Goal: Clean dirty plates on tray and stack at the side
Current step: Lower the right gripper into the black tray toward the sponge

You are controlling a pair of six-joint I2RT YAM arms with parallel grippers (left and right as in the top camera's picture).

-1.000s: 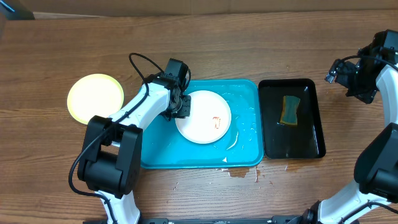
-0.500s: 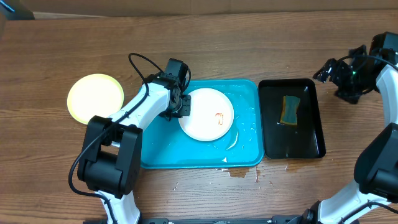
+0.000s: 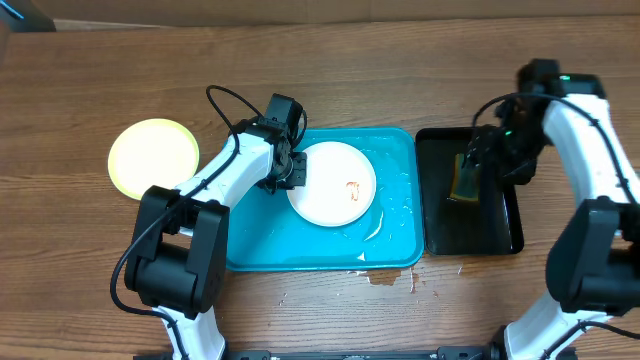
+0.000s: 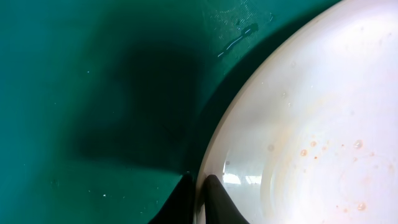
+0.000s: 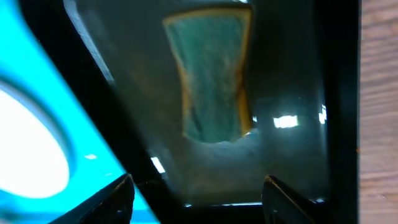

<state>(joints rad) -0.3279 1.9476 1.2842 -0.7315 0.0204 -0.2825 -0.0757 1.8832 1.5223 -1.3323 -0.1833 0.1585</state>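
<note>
A white plate [image 3: 335, 185] with a small reddish smear lies in the turquoise tray [image 3: 260, 240]. My left gripper [image 3: 293, 170] is shut on that plate's left rim; in the left wrist view the two dark fingertips pinch the rim [image 4: 199, 180], one over the plate [image 4: 311, 124] and one outside it. A pale yellow-green plate [image 3: 153, 157] sits on the bare wood left of the tray. My right gripper [image 3: 485, 155] hangs open over the black tray [image 3: 500, 230]. The sponge [image 5: 211, 74] lies just ahead of its spread fingers [image 5: 118, 193].
The sponge [image 3: 465, 178] is green with a yellow edge and lies in the narrow black tray's upper half. Water films the turquoise tray's floor, and a small puddle [image 3: 390, 278] lies on the wood by its front right corner.
My right arm has swung in from the far right edge to above the black tray, its jaws narrowing. The white plate shifted slightly to the right in my left gripper's hold.
</note>
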